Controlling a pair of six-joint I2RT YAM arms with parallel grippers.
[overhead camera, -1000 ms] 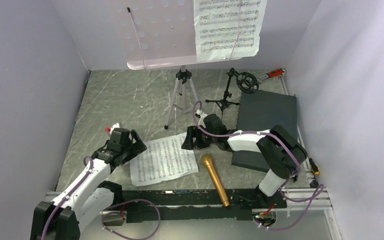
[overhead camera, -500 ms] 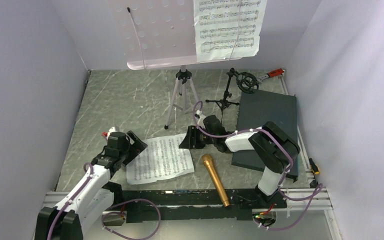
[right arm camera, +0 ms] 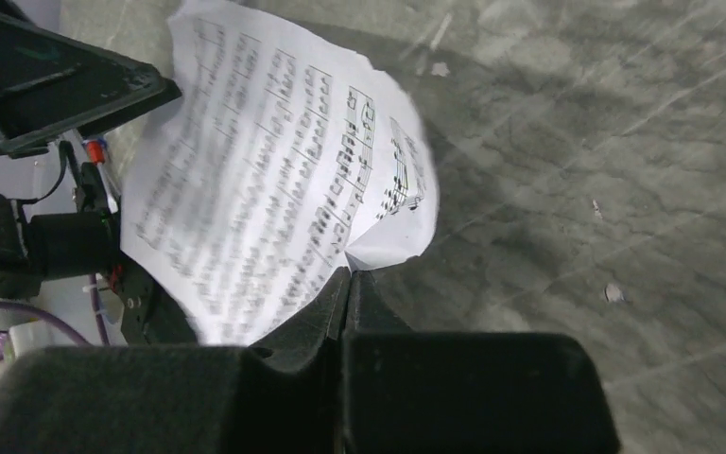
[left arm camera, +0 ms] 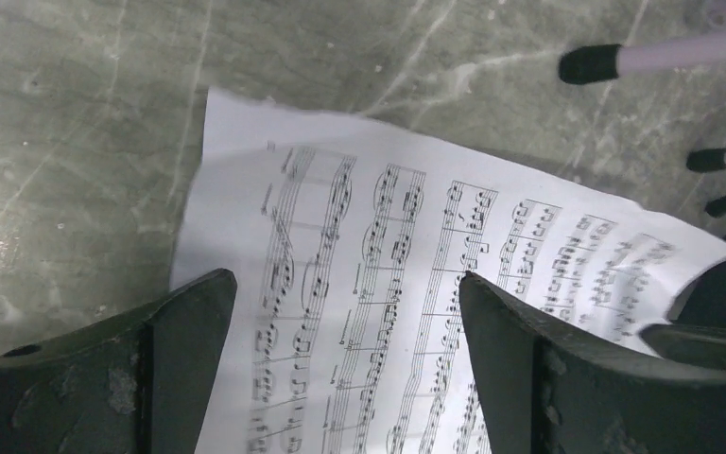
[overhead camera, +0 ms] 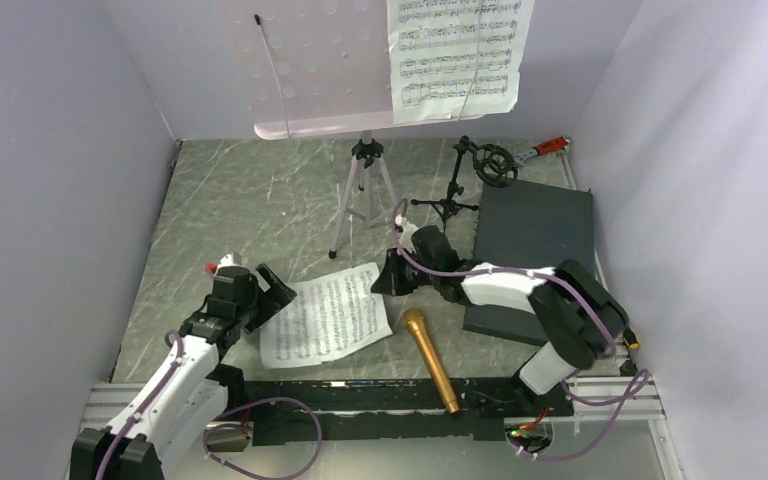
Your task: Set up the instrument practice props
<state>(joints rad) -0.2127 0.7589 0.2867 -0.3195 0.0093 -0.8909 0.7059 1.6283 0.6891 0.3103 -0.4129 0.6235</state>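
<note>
After snapping right gripper [overhead camera: 382, 277] shut on loose sheet [overhead camera: 325, 322] at far right corner, ready to lift toward stand [overhead camera: 310, 80]; left gripper [overhead camera: 274, 290] wide, empty.

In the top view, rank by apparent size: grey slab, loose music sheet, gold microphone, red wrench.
Largest first:
dark grey flat slab
loose white printed music sheet
gold handheld microphone
red-handled wrench
</note>
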